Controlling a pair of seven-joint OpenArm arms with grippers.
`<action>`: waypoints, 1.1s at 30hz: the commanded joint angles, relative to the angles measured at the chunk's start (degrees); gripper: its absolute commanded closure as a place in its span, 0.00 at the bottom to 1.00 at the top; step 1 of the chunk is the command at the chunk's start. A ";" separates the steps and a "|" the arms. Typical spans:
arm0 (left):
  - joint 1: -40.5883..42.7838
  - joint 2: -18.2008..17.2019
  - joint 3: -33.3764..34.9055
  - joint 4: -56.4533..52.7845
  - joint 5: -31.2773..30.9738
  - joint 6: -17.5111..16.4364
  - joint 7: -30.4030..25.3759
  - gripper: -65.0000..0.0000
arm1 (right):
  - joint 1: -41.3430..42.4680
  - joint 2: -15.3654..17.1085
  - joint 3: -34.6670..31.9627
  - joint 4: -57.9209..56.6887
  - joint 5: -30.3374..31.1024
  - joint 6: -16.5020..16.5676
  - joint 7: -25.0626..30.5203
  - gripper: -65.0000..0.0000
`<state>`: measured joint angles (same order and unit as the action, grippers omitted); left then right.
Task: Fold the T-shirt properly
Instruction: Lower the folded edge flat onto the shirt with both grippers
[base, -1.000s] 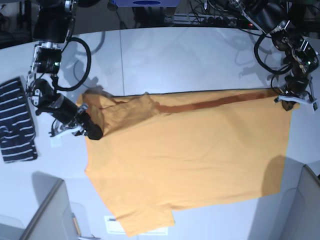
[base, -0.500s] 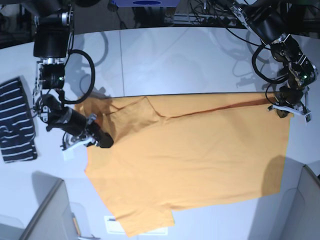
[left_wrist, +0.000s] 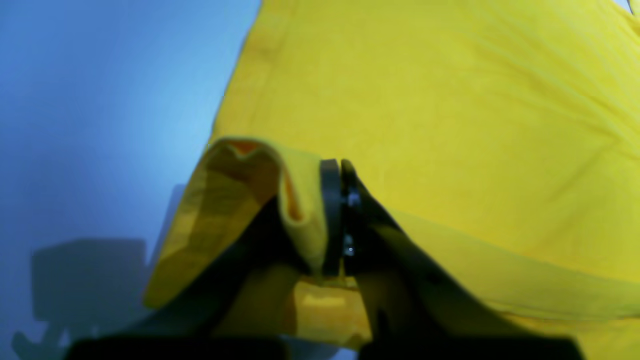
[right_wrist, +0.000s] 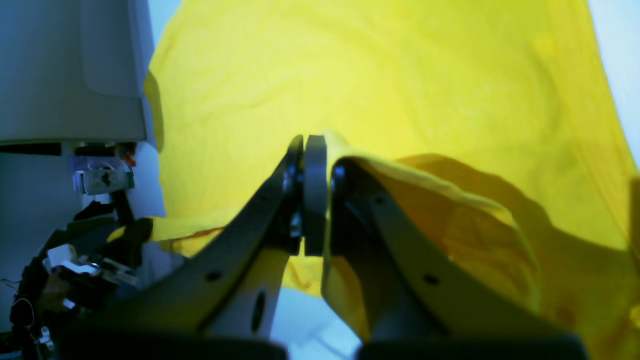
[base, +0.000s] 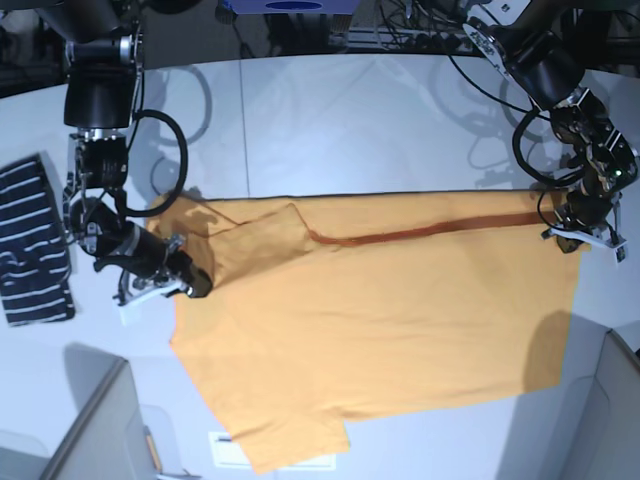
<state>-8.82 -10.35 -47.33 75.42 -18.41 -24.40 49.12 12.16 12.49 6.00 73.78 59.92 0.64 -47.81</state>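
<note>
Both grippers, left gripper (base: 581, 232) and right gripper (base: 178, 283), are clamped on the far edge of the large orange-yellow cotton T-shirt (base: 380, 330). Carry that edge level toward the table's near edge, keeping tension equal to prevent wrinkles.

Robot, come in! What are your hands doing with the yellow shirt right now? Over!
Left gripper jaws shut on the T-shirt edge. Right gripper jaws shut on the opposite corner. Striped garment off to the side, not in the way.

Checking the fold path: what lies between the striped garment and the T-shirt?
In the base view, the right end effector, gripping the T-shirt, stands between it and the striped garment.
</note>
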 joint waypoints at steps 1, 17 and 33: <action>-1.51 -1.04 -0.10 0.14 -0.44 -0.17 -1.26 1.00 | 2.03 0.65 0.29 0.99 1.13 0.81 0.91 1.00; -3.36 -2.97 4.56 -3.55 -0.53 -0.17 -1.34 1.00 | 4.41 -0.05 0.20 -4.11 -1.77 4.23 2.14 1.00; -4.76 -3.41 4.56 -3.90 -0.53 -0.08 -1.34 1.00 | 5.90 -0.05 0.20 -4.02 -4.67 4.41 2.14 1.00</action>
<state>-12.38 -12.58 -42.70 70.59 -18.24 -24.36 48.93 16.43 11.84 5.98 68.86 54.37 4.14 -46.59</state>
